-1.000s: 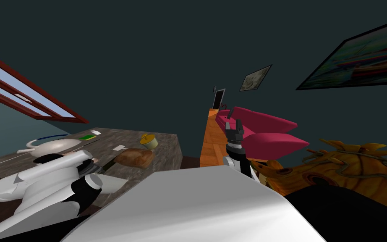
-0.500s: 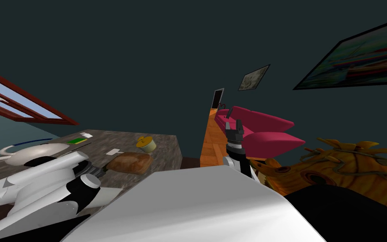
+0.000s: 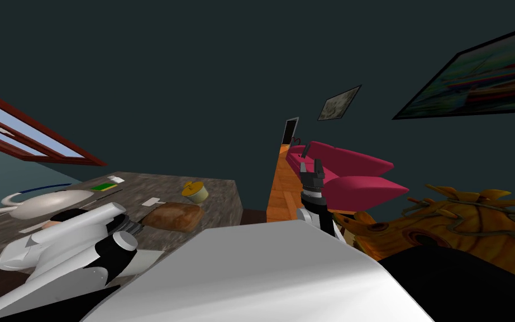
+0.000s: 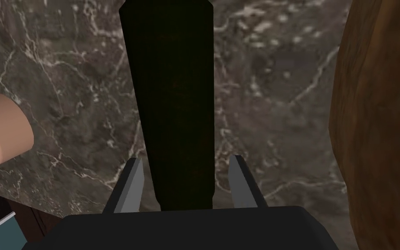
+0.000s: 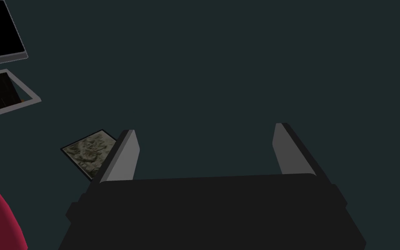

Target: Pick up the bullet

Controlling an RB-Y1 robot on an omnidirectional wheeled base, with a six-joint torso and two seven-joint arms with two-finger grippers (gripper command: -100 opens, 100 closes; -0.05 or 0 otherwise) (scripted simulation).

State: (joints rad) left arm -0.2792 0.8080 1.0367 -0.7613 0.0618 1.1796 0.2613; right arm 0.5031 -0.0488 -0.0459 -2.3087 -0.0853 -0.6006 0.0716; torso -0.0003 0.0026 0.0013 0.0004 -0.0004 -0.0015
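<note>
**A:** Where is the bullet?

**B:** In the left wrist view, a long, dark bullet (image 4: 168, 87) lies on a marbled grey-brown table (image 4: 281, 108). It runs straight out from the left gripper (image 4: 186, 158), passing between the two fingers. It is broader at the far end and slimmer toward the gripper.

**A:** Are the jaws on it?

**B:** They stand narrow, with one finger close on each side of the slim end. A thin gap shows on either side, so they do not look pressed home. The right gripper (image 5: 203, 132) is raised well away from the table, its jaws wide and holding nothing.

**A:** How will it handle?

**B:** Judging by looks, it is rigid, smooth and rounded, and probably dense for its bulk. Sloped sides can make it slip out lengthwise under a squeeze. A square pinch across the width seems best, perhaps further along where the sides run more parallel.

**A:** Is there room to move?

**B:** A brown loaf (image 4: 377, 130) lies near on one side, and a pinkish cylinder (image 4: 4, 130) sits farther off on the other. The table's edge is close by the gripper on the cylinder's side. Straight up looks free, so a plain lift seems safer than a sideways slide
</note>
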